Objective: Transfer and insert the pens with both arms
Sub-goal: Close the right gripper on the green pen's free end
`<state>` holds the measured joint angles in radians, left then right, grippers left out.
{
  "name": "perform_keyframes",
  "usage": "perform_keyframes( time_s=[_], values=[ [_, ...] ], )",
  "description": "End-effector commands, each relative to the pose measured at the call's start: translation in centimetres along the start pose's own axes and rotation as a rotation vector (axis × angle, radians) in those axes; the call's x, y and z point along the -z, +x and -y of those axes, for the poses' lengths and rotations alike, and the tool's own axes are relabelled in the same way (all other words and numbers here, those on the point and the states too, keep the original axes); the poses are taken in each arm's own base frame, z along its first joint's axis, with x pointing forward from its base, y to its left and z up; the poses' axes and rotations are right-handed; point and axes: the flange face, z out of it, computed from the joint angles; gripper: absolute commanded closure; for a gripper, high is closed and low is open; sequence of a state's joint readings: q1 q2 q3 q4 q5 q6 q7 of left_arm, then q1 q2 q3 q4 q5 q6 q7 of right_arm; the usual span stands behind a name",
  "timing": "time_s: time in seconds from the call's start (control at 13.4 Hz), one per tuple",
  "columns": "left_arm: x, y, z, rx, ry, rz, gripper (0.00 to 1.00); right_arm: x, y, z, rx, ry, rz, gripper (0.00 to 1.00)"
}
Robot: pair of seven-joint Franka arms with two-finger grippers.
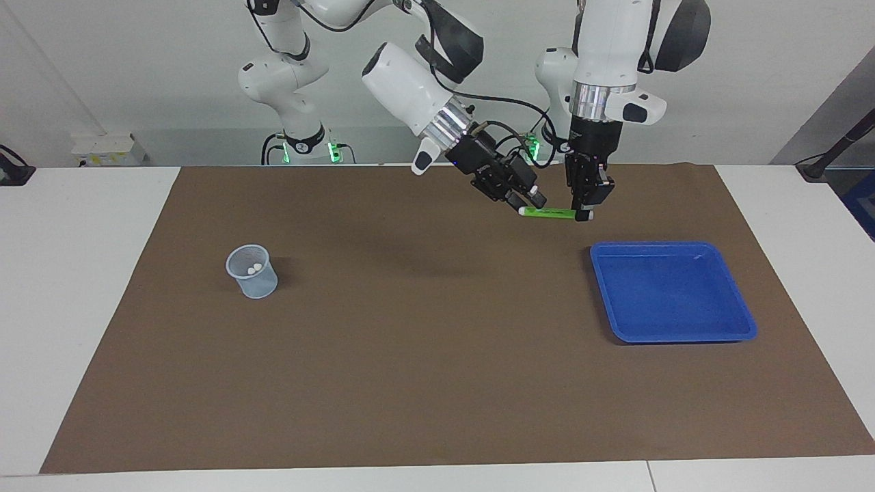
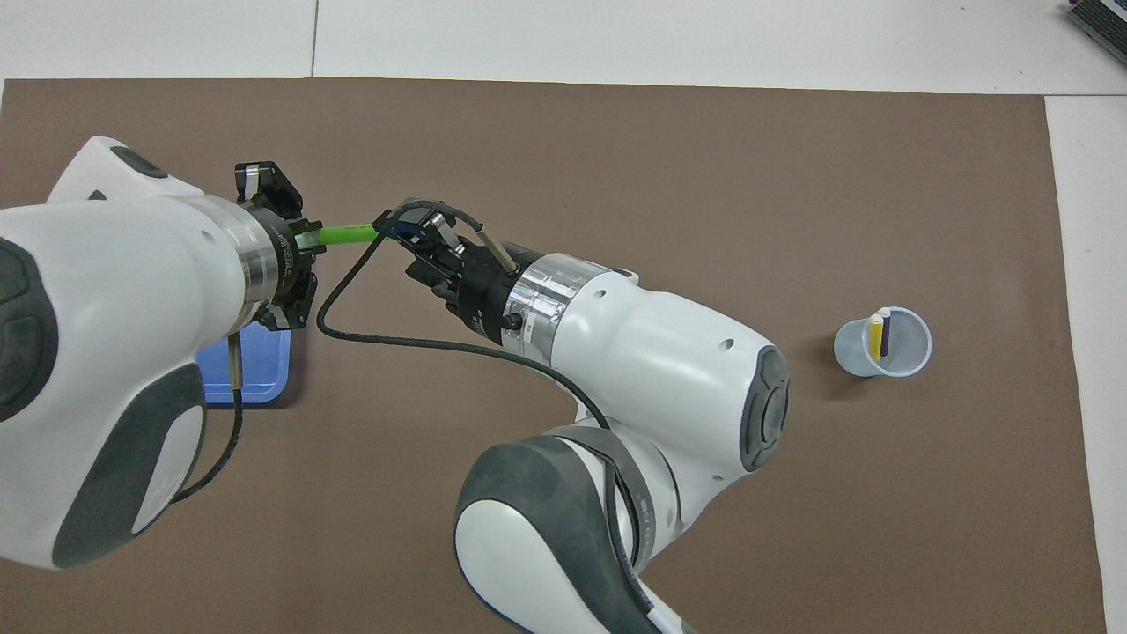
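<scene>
A green pen [image 1: 550, 214] hangs level in the air over the brown mat [image 1: 424, 342], its whitish cap end toward the right arm. My left gripper [image 1: 584, 208] points straight down and is shut on the pen's other end. My right gripper [image 1: 532, 201] reaches across at a slant and sits at the cap end. The overhead view shows the green pen [image 2: 343, 233] spanning from the left gripper [image 2: 295, 242] to the right gripper [image 2: 396, 227]. The yellow pen [image 2: 875, 336] and the purple pen [image 2: 885, 328] stand in a clear cup [image 2: 882, 343].
The clear cup [image 1: 251, 271] stands on the mat toward the right arm's end, with two whitish cap ends showing in it. A blue tray [image 1: 673, 294] lies toward the left arm's end, with nothing in it; the left arm mostly covers this tray [image 2: 238, 374] in the overhead view.
</scene>
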<state>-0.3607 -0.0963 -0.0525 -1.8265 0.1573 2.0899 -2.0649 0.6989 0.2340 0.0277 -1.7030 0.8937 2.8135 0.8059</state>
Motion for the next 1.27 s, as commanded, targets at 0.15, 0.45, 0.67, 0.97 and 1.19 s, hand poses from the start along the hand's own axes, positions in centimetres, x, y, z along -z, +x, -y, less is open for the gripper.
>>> perform_keyframes(
  time_s=[0.15, 0.45, 0.67, 0.97, 1.19],
  values=[
    [0.5, 0.3, 0.8, 0.008, -0.015, -0.014, 1.00, -0.2, 0.9, 0.5, -0.007, 0.017, -0.012, 0.42],
    [0.5, 0.3, 0.8, 0.009, -0.015, -0.014, 1.00, -0.2, 1.0, 0.5, -0.020, 0.018, -0.013, 0.64],
    [0.8, 0.4, 0.8, 0.011, -0.019, -0.012, 1.00, -0.2, 1.1, 0.4, -0.033, 0.019, -0.012, 0.66],
    [0.9, 0.4, 0.8, 0.011, -0.020, -0.012, 1.00, -0.1, 1.3, 0.4, -0.030, 0.020, -0.016, 0.99],
    [0.9, 0.4, 0.8, 0.014, -0.020, -0.012, 1.00, -0.1, 1.6, 0.1, -0.036, 0.029, -0.033, 1.00]
  ],
)
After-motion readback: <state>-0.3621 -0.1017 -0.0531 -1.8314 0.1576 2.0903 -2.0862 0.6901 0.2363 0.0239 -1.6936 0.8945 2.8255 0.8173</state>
